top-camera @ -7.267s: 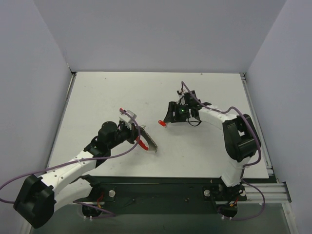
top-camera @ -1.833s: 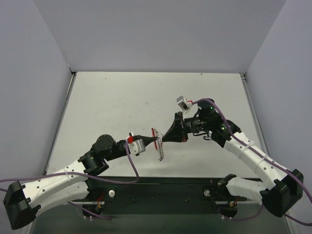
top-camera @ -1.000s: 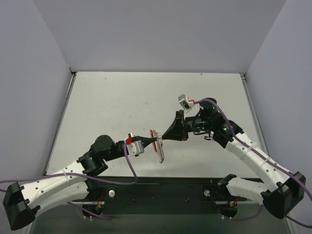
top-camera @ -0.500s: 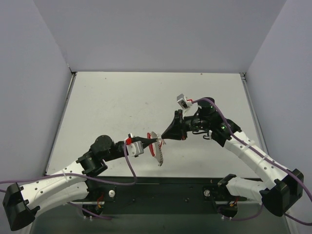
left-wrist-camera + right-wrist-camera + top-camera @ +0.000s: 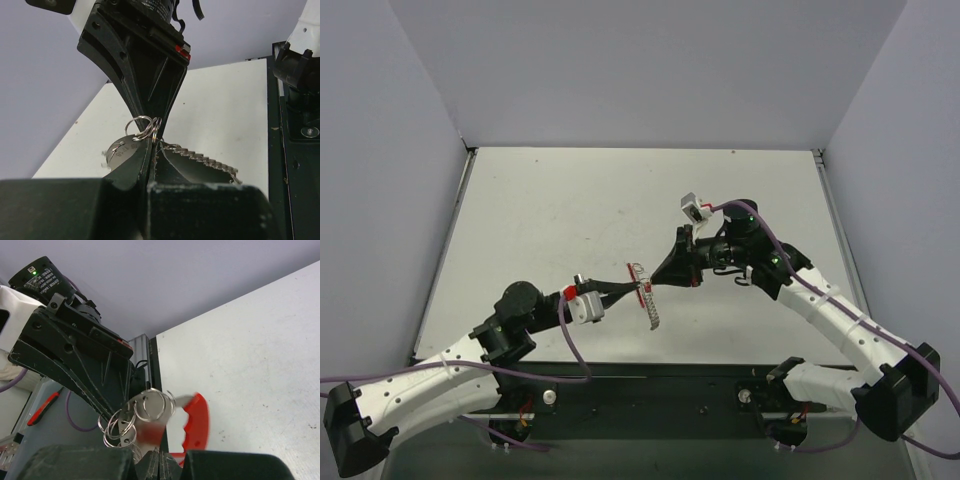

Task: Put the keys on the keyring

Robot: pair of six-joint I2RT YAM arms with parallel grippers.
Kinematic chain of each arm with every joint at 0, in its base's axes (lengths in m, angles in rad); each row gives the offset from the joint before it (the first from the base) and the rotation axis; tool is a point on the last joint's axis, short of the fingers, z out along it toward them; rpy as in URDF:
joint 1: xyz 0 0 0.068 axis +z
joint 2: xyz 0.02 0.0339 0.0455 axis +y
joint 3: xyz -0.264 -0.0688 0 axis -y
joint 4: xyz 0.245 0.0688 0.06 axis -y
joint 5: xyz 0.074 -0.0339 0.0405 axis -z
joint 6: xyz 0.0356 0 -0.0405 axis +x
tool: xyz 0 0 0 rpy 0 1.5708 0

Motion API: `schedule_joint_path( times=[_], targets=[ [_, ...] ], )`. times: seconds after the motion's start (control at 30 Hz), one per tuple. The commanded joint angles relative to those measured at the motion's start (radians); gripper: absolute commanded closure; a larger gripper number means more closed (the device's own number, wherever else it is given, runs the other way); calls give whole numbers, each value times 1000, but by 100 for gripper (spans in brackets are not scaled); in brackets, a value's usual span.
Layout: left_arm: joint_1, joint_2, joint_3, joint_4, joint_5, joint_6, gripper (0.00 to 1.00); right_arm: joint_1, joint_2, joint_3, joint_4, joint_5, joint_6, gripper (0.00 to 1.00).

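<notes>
One keyring (image 5: 649, 308) is held in the air above the counter (image 5: 560, 200), between the two arms and toward the near edge. In the top view it shows edge-on, with a short red arc above and a grey toothed stretch slanting down toward the bases. The left pincer (image 5: 631, 290) is closed on it near the red arc. In the left wrist view its two fingers press flat together, and the jagged grey edge runs out to their right.

One key (image 5: 150, 434) shows as a small blurred silver-and-reddish piece pinched in the tips of the right pincer (image 5: 656, 284). That pincer is also closed and points at the left one, tip to tip, the two nearly touching.

A cluster of small silver wire rings (image 5: 149, 405) sits where the tips meet. At least four can be counted in the right wrist view, but they overlap too much for a sure total. Whether they are threaded on the keyring cannot be told. One round silver tag (image 5: 121, 152) lies just beside the left fingers.
</notes>
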Motion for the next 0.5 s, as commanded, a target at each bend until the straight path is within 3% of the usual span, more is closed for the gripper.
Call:
schedule_joint_path(
  times=[0.0, 0.47],
  targets=[
    [-3, -18, 7, 103, 8, -33, 100, 6, -5, 7, 39, -23, -28, 100],
    [-3, -15, 18, 53, -30, -16, 100, 3, -48, 5, 10, 12, -46, 100]
  ],
)
